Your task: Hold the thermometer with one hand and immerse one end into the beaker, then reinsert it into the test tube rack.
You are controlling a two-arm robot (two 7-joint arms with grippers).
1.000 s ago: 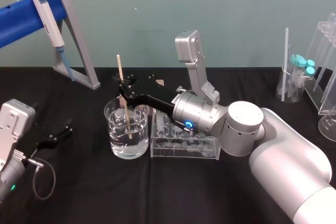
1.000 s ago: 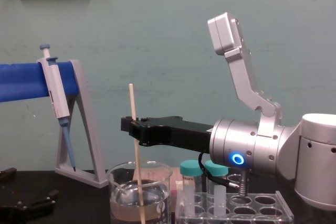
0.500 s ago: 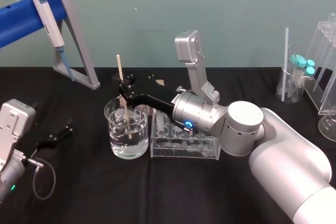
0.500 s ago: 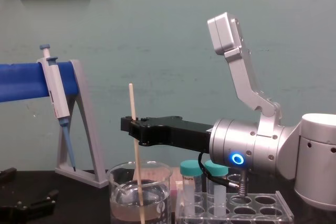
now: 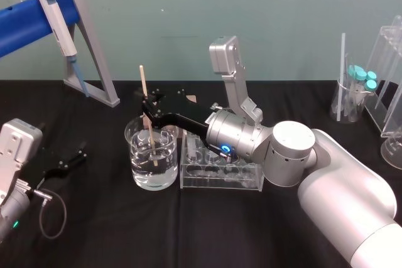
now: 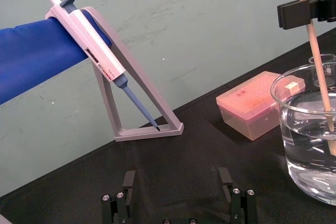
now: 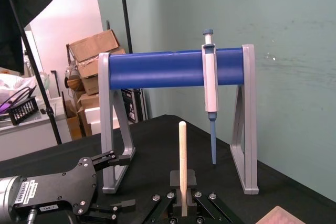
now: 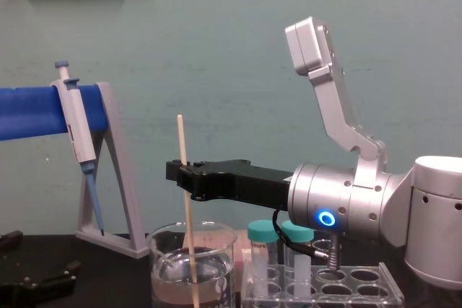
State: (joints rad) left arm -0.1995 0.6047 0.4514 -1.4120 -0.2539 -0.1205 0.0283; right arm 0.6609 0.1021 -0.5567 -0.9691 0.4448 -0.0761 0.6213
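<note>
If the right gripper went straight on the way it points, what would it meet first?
Likely the grey pipette stand with the blue bar. The right gripper, jaws shut on the thin cream thermometer rod, points toward it; whether it hits a leg or passes beneath the bar is unclear.

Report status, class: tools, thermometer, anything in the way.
Right tool shut on thermometer, lower end under water in beaker. Left tool open, parked at left. Test tube rack beside beaker, two capped tubes standing in it.

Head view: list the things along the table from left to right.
The left gripper, open and parked → beaker, thermometer dipped in it, held by the right gripper → test tube rack → glass vessel of teal-capped tubes.
</note>
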